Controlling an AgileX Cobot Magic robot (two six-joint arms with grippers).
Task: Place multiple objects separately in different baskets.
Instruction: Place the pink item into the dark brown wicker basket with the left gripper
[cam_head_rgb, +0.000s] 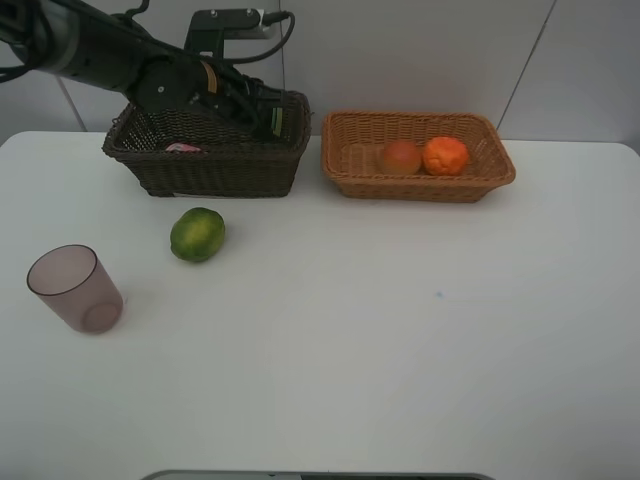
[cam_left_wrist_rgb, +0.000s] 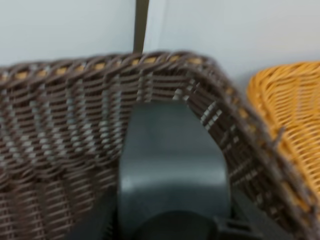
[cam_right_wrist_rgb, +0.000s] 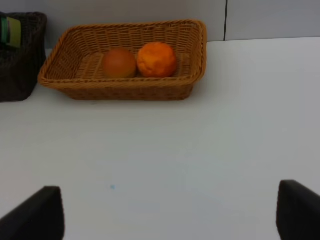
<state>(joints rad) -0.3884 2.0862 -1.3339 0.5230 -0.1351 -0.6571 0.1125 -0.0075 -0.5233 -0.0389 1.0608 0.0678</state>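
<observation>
While the right gripper (cam_right_wrist_rgb: 170, 212) is hanging wide open and empty over the table (cam_head_rgb: 400, 350), the cup (cam_head_rgb: 73, 288) and green fruit (cam_head_rgb: 197, 234) are lying loose nearest the camera, both apparently awaiting sorting. Farther back, the peach (cam_head_rgb: 401, 157) and orange (cam_head_rgb: 445, 155) are sitting side by side in the tan basket (cam_head_rgb: 345, 170). The left gripper (cam_head_rgb: 266, 116) is reaching into the dark basket (cam_head_rgb: 220, 175), where a pink sliver (cam_head_rgb: 183, 148) is showing. A dark grey shape (cam_left_wrist_rgb: 172, 170) is filling the lower middle of its blurred wrist view, so I cannot tell how the jaws are standing. A green strip (cam_head_rgb: 275, 122) is showing at that gripper in the other views, but nothing on it is reading legibly.
</observation>
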